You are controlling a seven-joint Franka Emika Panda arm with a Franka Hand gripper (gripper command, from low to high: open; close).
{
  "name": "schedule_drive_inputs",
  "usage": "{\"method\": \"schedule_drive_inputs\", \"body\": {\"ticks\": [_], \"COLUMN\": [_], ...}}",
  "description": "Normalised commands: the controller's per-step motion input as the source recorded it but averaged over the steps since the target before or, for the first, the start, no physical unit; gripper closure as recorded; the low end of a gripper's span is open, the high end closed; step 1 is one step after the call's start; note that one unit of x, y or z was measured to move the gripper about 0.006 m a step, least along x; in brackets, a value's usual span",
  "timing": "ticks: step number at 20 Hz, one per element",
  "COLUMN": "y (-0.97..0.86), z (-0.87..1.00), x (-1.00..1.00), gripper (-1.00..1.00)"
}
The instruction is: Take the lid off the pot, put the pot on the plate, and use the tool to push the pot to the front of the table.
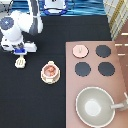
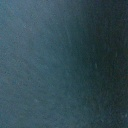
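the hand (image 1: 20, 54) sits at the exterior view's left, directly over the spatula (image 1: 20, 62) lying on the black surface (image 1: 60, 100); whether it is apart or together cannot be told. the lid (image 1: 79, 50) rests on the stove (image 1: 120, 75), and the pot (image 1: 50, 71) stands on the plate (image 1: 44, 79) near centre. the spatula is judged light, stiff and thin, best taken by its short handle.
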Motion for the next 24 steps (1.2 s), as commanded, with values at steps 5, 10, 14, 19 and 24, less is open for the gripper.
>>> {"method": "schedule_drive_inputs", "body": {"ticks": [5, 10, 14, 19, 24], "y": [0.64, 0.63, 0.62, 0.69, 0.83], "z": [0.91, 0.69, 0.57, 0.47, 0.10], "x": [-0.42, -0.37, -0.26, -0.22, -0.28], "gripper": [1.00, 1.00, 1.00, 1.00, 1.00]}}
